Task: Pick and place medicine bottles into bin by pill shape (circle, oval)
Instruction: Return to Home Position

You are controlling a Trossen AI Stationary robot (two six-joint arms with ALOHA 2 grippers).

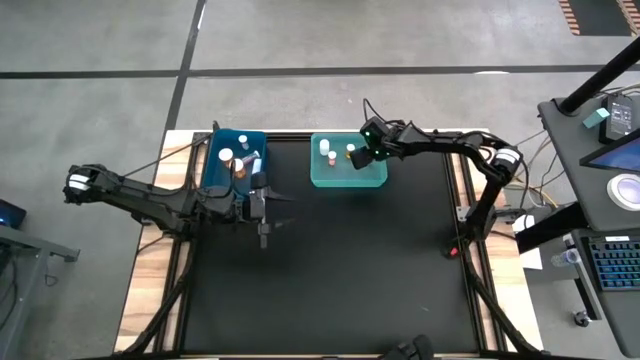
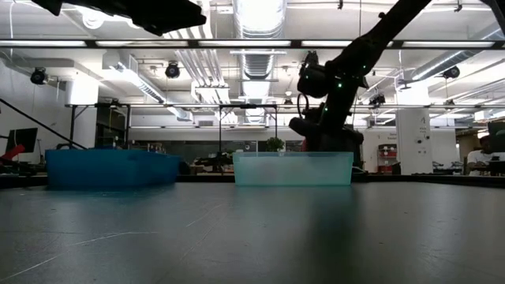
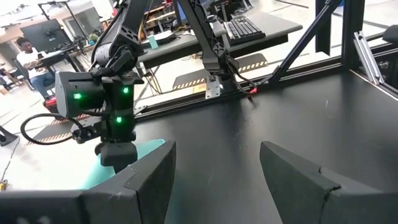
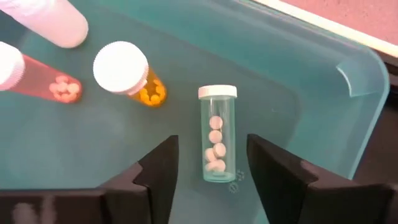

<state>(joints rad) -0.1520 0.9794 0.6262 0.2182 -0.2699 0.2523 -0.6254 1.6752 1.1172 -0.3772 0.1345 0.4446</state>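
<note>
4 med bottles (image 4: 217,124) in teal bin (image 4: 298,93), right tool (image 4: 211,155) spread above.

No legible txt, labels, brands or nos. on anything in view.

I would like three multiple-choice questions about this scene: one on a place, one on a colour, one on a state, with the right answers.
1. Where is the right tool?
A. above the teal bin
B. low at the front edge
C. off to the far left

2. What colour is the cap of the clear bottle?
A. red
B. white
C. black

3. The right tool is:
A. shut on a bottle
B. shut, empty
C. open

Answers:
1 A, the high view shows it over that bin.
2 B, the right wrist view shows a white cap.
3 C, its fingers stand apart, and the bottle lies free in the bin.

The left tool is open near the blue bin.
</note>
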